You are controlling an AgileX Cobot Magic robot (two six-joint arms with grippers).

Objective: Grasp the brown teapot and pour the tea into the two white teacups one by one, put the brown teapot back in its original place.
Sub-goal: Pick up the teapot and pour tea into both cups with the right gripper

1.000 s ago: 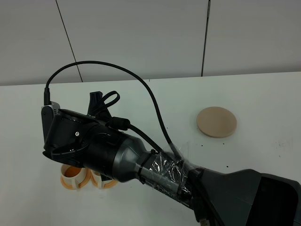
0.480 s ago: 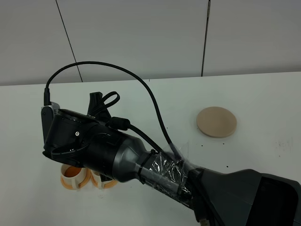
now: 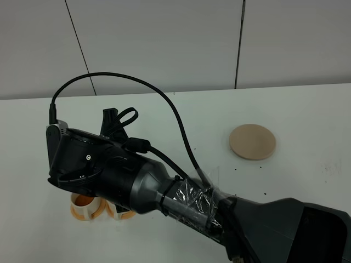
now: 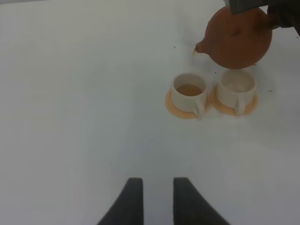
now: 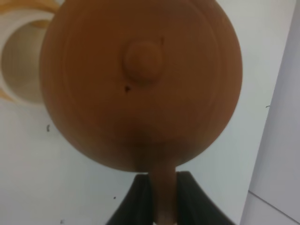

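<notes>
surface: white table (image 3: 307,104), matte | backdrop: pale grey wall panels (image 3: 159,38) split by thin dark seams (image 3: 239,44) | marks: few tiny dark specks (image 3: 264,193) scattered on tabletop

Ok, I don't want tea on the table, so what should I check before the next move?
1. Right claw grips the teapot: ok, shut on its handle.
2. Lid seated: ok.
3. First cup filled: ok, tea shows inside.
4. Second cup filled: not ok, looks empty.
5. Spout over the second cup: cannot tell, depth is unclear.
6. Coaster free for the return: ok, nothing on it.
</notes>
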